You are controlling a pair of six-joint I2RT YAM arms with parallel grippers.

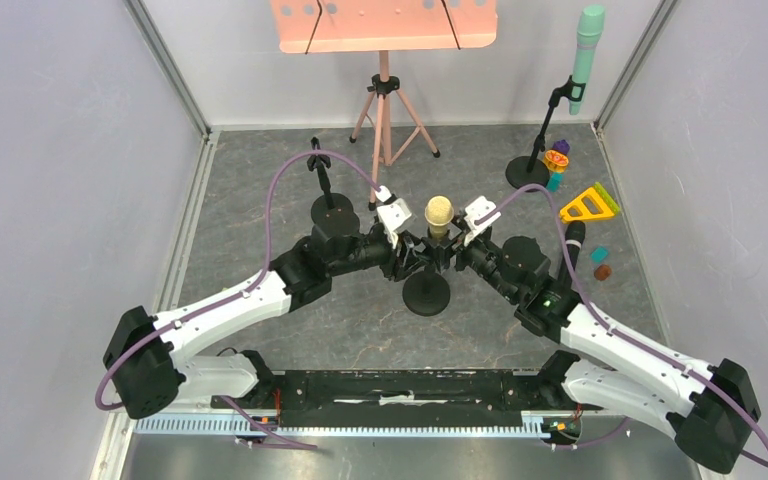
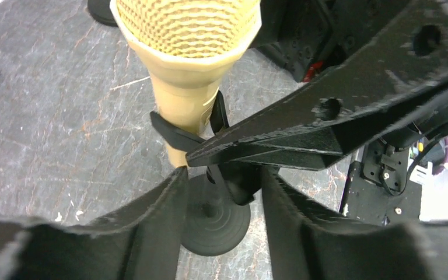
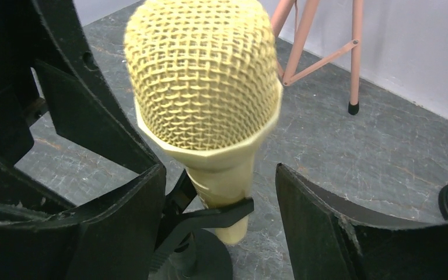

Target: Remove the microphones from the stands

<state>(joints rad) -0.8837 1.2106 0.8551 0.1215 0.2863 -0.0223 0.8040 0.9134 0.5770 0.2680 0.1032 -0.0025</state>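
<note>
A yellow microphone (image 1: 439, 212) stands upright in the black clip (image 3: 210, 219) of a short black stand (image 1: 426, 293) at the table's middle. My left gripper (image 1: 412, 252) reaches in from the left, low at the stand's neck. In the left wrist view its jaws (image 2: 221, 178) are open, with the stand's joint (image 2: 233, 181) between them and a gap showing. My right gripper (image 1: 457, 247) comes in from the right. Its open fingers (image 3: 219, 186) flank the microphone's handle (image 3: 227, 186), with clear space on the right side. The microphone's mesh head (image 3: 201, 70) fills the upper middle of the right wrist view.
A pink music stand (image 1: 384, 25) on a tripod is at the back. A green microphone (image 1: 587, 55) on a tall stand is at the back right. Another black stand (image 1: 332, 205) sits behind the left arm. Small toys, among them a yellow triangle (image 1: 588, 205), lie at the right.
</note>
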